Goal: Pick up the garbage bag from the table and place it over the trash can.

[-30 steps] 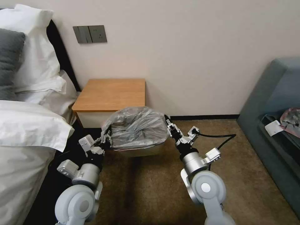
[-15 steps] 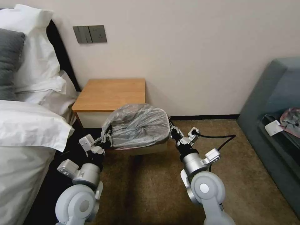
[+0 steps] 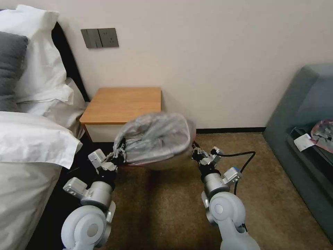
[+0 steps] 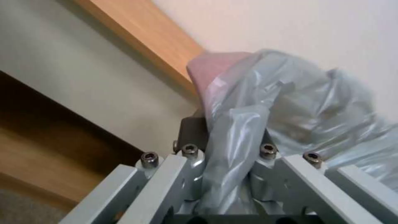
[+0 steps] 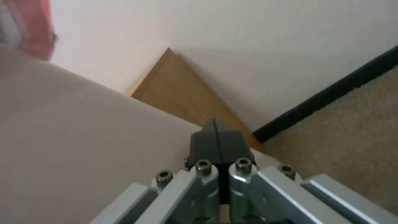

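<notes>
1. In front of the table point(image 3: 121, 104), off the carpet at its 5 o'clock corner, you see the trash can point(image 3: 166, 161) held up, with the garbage bag point(image 3: 156, 139) draped over its mouth.
2. At the can's 9 o'clock side, your left gripper point(image 3: 118, 154) is clamped on a fold of the bag; in the left wrist view the grey film point(image 4: 232, 149) runs down between the closed fingers, pink rim point(image 4: 211, 68) above them.
3. At the can's 3 o'clock side, your right gripper point(image 3: 197, 152) sits against the can's wall; its dark fingertips point(image 5: 217, 143) are pressed together with nothing between them, just beside the cream wall point(image 5: 83, 140).
</notes>
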`<state>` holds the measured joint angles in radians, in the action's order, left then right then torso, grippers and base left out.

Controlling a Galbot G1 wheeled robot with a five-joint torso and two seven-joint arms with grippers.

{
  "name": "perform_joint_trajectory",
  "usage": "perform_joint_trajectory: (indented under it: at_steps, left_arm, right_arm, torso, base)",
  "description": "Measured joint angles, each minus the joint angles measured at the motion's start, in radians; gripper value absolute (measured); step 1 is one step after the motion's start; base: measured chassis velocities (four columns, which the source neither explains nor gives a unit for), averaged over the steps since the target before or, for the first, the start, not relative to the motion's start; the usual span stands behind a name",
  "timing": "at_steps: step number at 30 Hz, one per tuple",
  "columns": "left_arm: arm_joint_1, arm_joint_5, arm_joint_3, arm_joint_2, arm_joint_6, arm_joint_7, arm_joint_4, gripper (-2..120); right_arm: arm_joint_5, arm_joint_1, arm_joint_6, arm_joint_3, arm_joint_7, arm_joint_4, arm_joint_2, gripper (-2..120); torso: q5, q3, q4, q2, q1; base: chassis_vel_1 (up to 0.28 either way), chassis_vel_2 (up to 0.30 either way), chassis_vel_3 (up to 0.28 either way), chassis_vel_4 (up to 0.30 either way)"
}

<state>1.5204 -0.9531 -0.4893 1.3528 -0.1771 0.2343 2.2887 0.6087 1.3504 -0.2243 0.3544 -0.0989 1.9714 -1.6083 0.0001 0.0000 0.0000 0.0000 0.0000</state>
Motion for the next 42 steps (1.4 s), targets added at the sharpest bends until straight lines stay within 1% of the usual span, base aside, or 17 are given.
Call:
perform_joint_trajectory:
  at_steps: [6,10,13,14,17,22,25,26,28,29,32,33,35,36,39,40,42]
  left_arm:
    - [0.005,0.004,0.007,0.007,-0.003,0.001,0.000,9]
    - [0.004,0.036,0.005,0.006,-0.003,0.001,-0.018,9]
    - [0.003,0.090,-0.007,-0.005,-0.007,0.006,-0.036,9]
    - [0.003,0.090,-0.007,-0.005,-0.007,0.006,-0.036,9]
    - [0.003,0.148,-0.008,-0.014,-0.021,0.022,-0.049,9]
    - [0.007,0.260,0.003,-0.021,-0.032,0.027,-0.070,9]
    - [0.011,0.407,0.016,-0.031,-0.025,0.019,-0.103,9]
    - [0.011,0.407,0.016,-0.031,-0.025,0.019,-0.103,9]
    - [0.012,0.494,0.024,-0.034,-0.014,0.008,-0.115,9]
    - [0.012,0.494,0.024,-0.034,-0.014,0.008,-0.115,9]
    - [0.020,0.568,0.034,-0.038,-0.013,0.003,-0.120,9]
    - [0.020,0.568,0.034,-0.038,-0.013,0.003,-0.120,9]
    - [0.024,0.606,0.039,-0.042,-0.014,0.003,-0.128,9]
    - [0.024,0.606,0.039,-0.042,-0.014,0.003,-0.128,9]
    - [0.024,0.693,0.044,-0.044,-0.012,-0.001,-0.145,9]
    - [0.024,0.693,0.044,-0.044,-0.012,-0.001,-0.145,9]
    - [0.023,0.733,0.049,-0.043,-0.009,-0.006,-0.152,9]
  right_arm:
    - [-0.062,0.005,0.008,-0.002,0.003,-0.013,0.000,0]
    - [-0.228,0.019,0.030,-0.005,-0.026,-0.014,0.000,3]
    - [-0.489,0.041,0.058,0.013,-0.070,-0.012,0.000,18]
    - [-0.489,0.041,0.058,0.013,-0.070,-0.012,0.000,18]
    - [-0.691,0.057,0.130,0.058,-0.076,0.005,0.000,33]
    - [-0.777,0.060,0.218,0.077,-0.057,0.041,0.021,45]
    - [-0.847,0.050,0.299,0.065,0.016,0.116,0.129,60]
    - [-0.847,0.050,0.299,0.065,0.016,0.116,0.129,60]
    - [-0.848,0.037,0.303,0.022,0.067,0.169,0.236,52]
    - [-0.848,0.037,0.303,0.022,0.067,0.169,0.236,52]
    - [-0.769,-0.005,0.215,-0.053,0.163,0.251,0.411,37]
    - [-0.769,-0.005,0.215,-0.053,0.163,0.251,0.411,37]
    - [-0.684,-0.066,0.116,-0.102,0.240,0.290,0.524,26]
    - [-0.684,-0.066,0.116,-0.102,0.240,0.290,0.524,26]
    - [-0.503,-0.216,-0.037,-0.216,0.264,0.312,0.710,10]
    - [-0.503,-0.216,-0.037,-0.216,0.264,0.312,0.710,10]
    - [-0.379,-0.330,-0.134,-0.320,0.242,0.315,0.810,2]
  torso:
    - [-0.0001,0.000,0.0001,0.000,0.000]
    - [-0.0002,0.000,0.0000,0.000,0.000]
    - [-0.0001,0.000,0.0001,0.000,0.000]
    - [-0.0001,0.000,0.0001,0.000,0.000]
    - [-0.0001,0.000,-0.0001,0.000,0.000]
    - [-0.0001,0.000,0.0000,0.000,0.000]
    - [-0.0002,0.000,0.0000,0.000,0.000]
    - [-0.0002,0.000,0.0000,0.000,0.000]
    - [0.0001,0.000,0.0000,0.000,0.000]
    - [0.0001,0.000,0.0000,0.000,0.000]
    - [0.0000,0.000,-0.0002,0.000,0.000]
    - [0.0000,0.000,-0.0002,0.000,0.000]
    - [0.0002,0.000,-0.0002,0.000,0.000]
    - [0.0002,0.000,-0.0002,0.000,0.000]
    - [0.0002,0.000,0.0000,0.000,0.000]
    - [0.0002,0.000,0.0000,0.000,0.000]
    - [-0.0001,0.000,0.0000,0.000,0.000]
  base:
    - [0.000,0.000,0.000,0.000]
    - [0.000,0.000,0.000,0.000]
    - [0.000,0.000,0.000,0.000]
    - [0.000,0.000,0.000,0.000]
    - [0.000,0.000,0.000,0.000]
    - [0.000,0.000,0.000,0.000]
    - [0.000,0.000,0.000,0.000]
    - [0.000,0.000,0.000,0.000]
    - [0.000,0.000,0.000,0.000]
    - [0.000,0.000,0.000,0.000]
    - [0.000,0.000,0.000,0.000]
    - [0.000,0.000,0.000,0.000]
    - [0.000,0.000,0.000,0.000]
    - [0.000,0.000,0.000,0.000]
    - [0.000,0.000,0.000,0.000]
    - [0.000,0.000,0.000,0.000]
    - [0.000,0.000,0.000,0.000]
